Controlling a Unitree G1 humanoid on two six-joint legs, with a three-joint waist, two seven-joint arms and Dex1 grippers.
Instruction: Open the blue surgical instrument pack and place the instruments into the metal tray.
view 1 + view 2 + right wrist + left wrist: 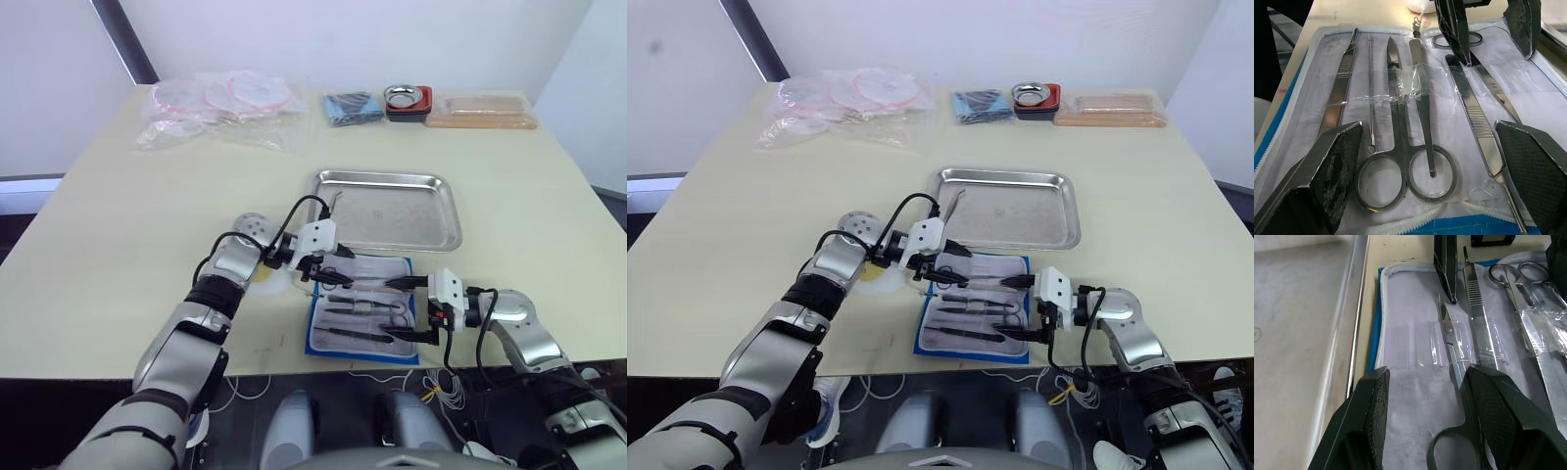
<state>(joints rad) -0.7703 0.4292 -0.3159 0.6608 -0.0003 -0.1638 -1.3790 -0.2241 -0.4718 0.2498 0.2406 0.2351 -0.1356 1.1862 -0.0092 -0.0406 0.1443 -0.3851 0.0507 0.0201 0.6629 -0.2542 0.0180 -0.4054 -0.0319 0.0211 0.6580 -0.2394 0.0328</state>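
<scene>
Extraction is the step in hand: blue surgical instrument pack [361,306] lies unzipped just before the metal tray [388,210], both grippers spread over strapped instruments [1400,142], needing a pinch next.

Lab bench: steel tray [392,211], instruments [1400,132]

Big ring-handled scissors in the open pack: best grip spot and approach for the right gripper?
Grip the scissors across the shanks just above the finger rings, coming straight down from above. They lie flat on the pack's pale lining, and clear tape crosses the blades, so lifting from the ring end should peel them free. The right gripper is open and already straddles them.
</scene>
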